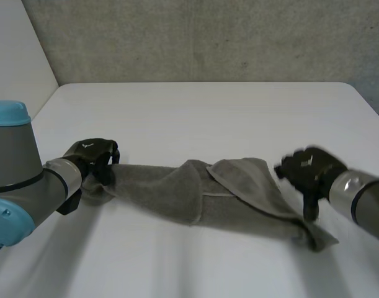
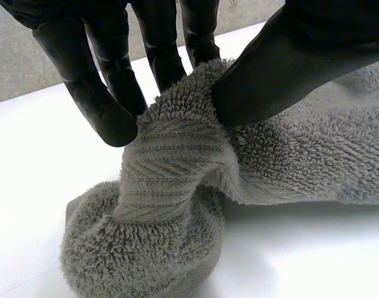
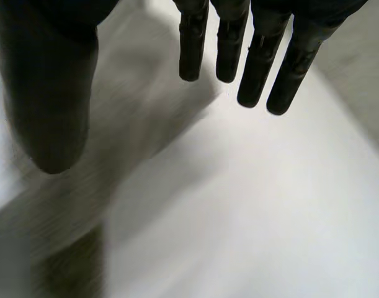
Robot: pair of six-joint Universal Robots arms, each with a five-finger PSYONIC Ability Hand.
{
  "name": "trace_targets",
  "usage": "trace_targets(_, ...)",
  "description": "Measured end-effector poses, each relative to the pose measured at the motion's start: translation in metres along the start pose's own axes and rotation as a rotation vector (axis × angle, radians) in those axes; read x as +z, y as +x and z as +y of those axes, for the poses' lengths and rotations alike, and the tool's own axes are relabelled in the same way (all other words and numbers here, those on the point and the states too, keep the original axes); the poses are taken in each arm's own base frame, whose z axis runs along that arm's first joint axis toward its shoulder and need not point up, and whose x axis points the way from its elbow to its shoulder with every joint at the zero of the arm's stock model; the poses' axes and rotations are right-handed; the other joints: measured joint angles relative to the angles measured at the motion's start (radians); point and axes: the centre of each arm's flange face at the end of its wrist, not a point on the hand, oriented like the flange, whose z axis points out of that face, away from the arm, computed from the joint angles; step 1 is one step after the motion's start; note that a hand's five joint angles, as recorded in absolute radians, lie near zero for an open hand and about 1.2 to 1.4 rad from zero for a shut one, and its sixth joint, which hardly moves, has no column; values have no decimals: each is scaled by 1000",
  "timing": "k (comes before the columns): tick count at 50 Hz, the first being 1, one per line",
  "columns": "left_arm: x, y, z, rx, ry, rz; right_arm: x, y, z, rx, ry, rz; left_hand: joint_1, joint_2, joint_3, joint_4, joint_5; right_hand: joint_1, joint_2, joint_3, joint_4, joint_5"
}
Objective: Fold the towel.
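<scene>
You have the towel (image 1: 201, 192) lying on the white bench (image 1: 208, 112) as a long, bunched grey strip, nearer the front edge than the far one. Its long axis runs across the bench from your left arm's side to your right arm's side and slants a little toward the near edge as it goes right. One end points at the left hand, and the other tapers to a thin corner beside the right hand. Around the middle a flap is turned over on itself, showing a hemmed edge. Your left hand (image 1: 90, 158) is at the towel's left end and grips it. In the left wrist view the thumb (image 2: 288, 62) pinches a ridge of the terry cloth against the fingers (image 2: 105, 108), and the cloth below that pinch sags into a rumpled bundle resting on the bench. Your right hand (image 1: 310, 169) is just above the towel's right end, close to the tapering corner; you cannot tell from the head view whether it touches the cloth. In the right wrist view its fingers (image 3: 257, 68) are straight and set apart from the thumb with nothing between them, so that hand is open and holds nothing.
</scene>
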Motion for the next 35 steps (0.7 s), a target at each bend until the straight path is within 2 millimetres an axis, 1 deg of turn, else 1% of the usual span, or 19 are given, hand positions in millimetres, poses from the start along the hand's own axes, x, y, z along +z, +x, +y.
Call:
trace_targets(2,0,0,0,0,2,1,0,8,-13,50,63,39,0,0,0,0,0,-9,-3,-8,-16,-19)
trace_targets(5,-1,1,0,1,2,3,3,15,-29,132,138,63,0,0,0,0,0,-24,-11,-17,-28,-35)
trace_targets(8,-1,2,0,2,2,6,10,14,-42,204,189,48,0,0,0,0,0,-28,-13,-18,-31,-38)
trace_targets(10,-1,3,0,3,2,7,17,8,-48,234,207,25,0,0,0,0,0,-28,-13,-18,-31,-38)
trace_targets(13,-1,3,0,3,2,8,28,-6,-58,255,225,-20,0,0,0,0,0,-28,-13,-18,-31,-38)
trace_targets(17,-1,3,0,2,2,6,50,-34,-67,247,230,-86,0,0,0,0,0,-28,-13,-18,-31,-37)
trace_targets(18,-1,2,0,2,2,6,53,-38,-68,245,230,-92,0,0,0,0,0,-28,-13,-18,-31,-37)
trace_targets(21,0,1,0,1,3,3,71,-56,-69,240,221,-119,0,0,0,0,0,-28,-13,-18,-31,-37)
trace_targets(25,0,1,-1,0,5,1,91,-71,-66,240,209,-136,0,0,0,0,0,-28,-13,-18,-31,-36)
trace_targets(30,0,0,-1,0,6,0,110,-85,-60,234,189,-144,0,0,0,0,0,-19,-6,-10,-19,12)
trace_targets(32,0,0,-1,0,7,0,119,-91,-55,230,170,-135,0,0,0,0,0,25,37,43,50,81)
trace_targets(35,0,0,-2,-1,8,0,126,-93,-50,225,147,-109,0,0,0,0,0,111,126,128,130,165)
